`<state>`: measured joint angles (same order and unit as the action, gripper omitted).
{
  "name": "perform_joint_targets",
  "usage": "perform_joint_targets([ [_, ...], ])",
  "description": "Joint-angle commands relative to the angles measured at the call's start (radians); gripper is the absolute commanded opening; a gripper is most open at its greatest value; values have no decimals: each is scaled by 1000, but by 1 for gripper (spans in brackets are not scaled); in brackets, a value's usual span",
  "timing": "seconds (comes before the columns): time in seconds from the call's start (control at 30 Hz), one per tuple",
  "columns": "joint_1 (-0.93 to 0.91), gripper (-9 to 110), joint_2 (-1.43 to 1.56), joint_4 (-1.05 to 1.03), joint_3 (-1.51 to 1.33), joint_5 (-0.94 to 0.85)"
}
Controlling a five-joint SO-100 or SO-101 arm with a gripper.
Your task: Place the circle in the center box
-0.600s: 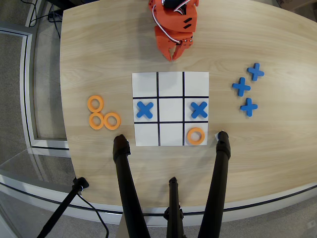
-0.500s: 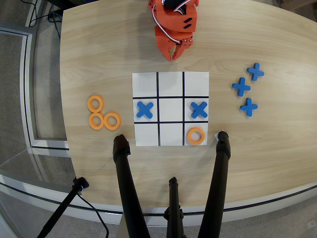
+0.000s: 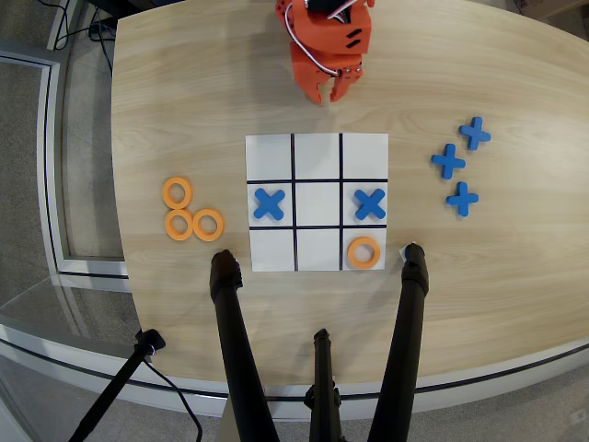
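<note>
- Orange gripper (image 3: 329,95) sits off the board's (image 3: 317,202) far edge in the overhead view; its fingertips are nearly together and hold nothing.
- Three rings (image 3: 191,214) lie down and well to the left of the gripper in this view on bare wood, off the board; a fourth ring (image 3: 364,252) sits in the lower right cell.
- Centre box (image 3: 317,203) is empty, straight below the gripper, between two blue crosses (image 3: 268,203).
- Judged: the reach runs diagonally down-left first, then back to centre.

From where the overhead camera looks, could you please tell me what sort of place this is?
Probably a lab or office demo table: a light wooden table holds a tic-tac-toe grid board, an orange robot arm stands at its far edge, and black tripod legs rise in front.
</note>
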<state>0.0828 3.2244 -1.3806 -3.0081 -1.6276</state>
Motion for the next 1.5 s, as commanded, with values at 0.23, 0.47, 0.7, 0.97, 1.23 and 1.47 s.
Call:
perform_joint_targets([
  [0.23, -94, 13, -394, 112, 397, 80],
  [0.47, -192, 13, -690, 233, 603, 92],
  [0.7, -276, 13, -934, 252, 822, 115],
  [0.97, -336, 16, -1121, 282, 999, 121],
  [1.23, -379, 22, -1253, 379, 1062, 123],
  [1.47, -411, 24, -1443, 425, 1213, 123],
])
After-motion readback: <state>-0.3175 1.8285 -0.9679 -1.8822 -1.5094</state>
